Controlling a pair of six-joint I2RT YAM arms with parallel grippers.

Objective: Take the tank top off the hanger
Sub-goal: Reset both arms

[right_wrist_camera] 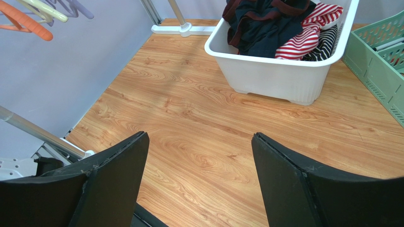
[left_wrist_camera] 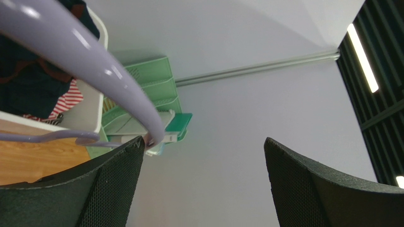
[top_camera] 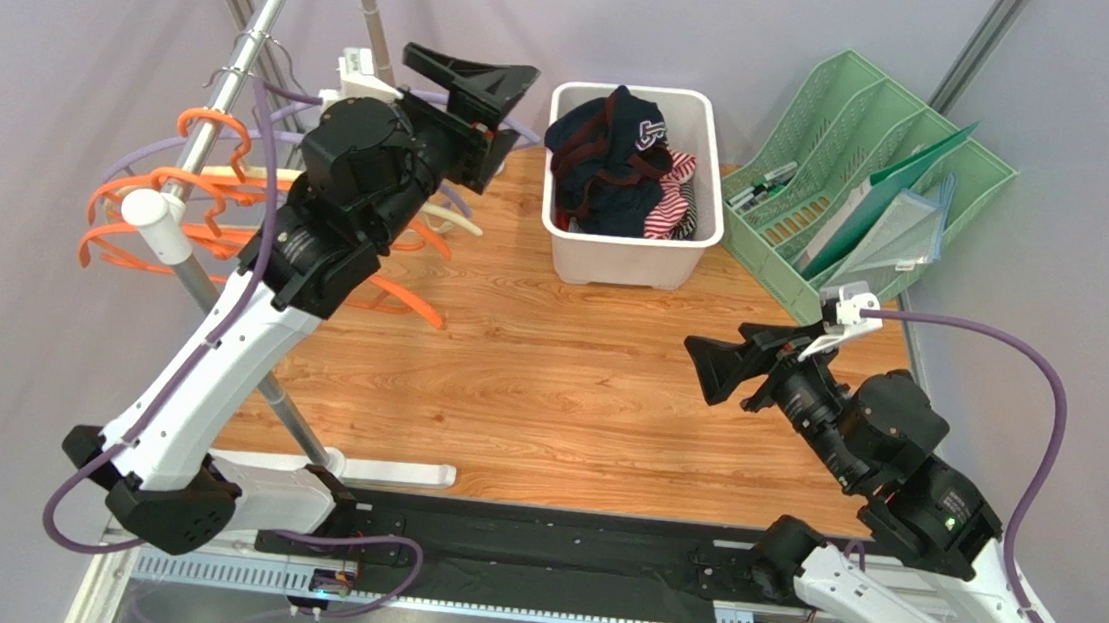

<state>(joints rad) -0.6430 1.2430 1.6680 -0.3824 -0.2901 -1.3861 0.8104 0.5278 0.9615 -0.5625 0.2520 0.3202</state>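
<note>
Jaws wide — clothes (top_camera: pixel 612 154) in bin (top_camera: pixel 626 258)

Wood-grain desk (top_camera: pixel 554 387), matt finish. Smooth white plastic tub (top_camera: pixel 622 262), soft cloth garments (top_camera: pixel 607 166) piled inside. Glossy lilac plastic hanger (left_wrist_camera: pixel 95 66); matt black fingers (left_wrist_camera: pixel 111 189), finely textured. Metal rail (top_camera: pixel 258 33), dull sheen.

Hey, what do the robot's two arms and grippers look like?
The left arm and right arm have white shells with black joints. The left gripper and right gripper each have two broad black fingers. A purple cable loops along each arm.
</note>
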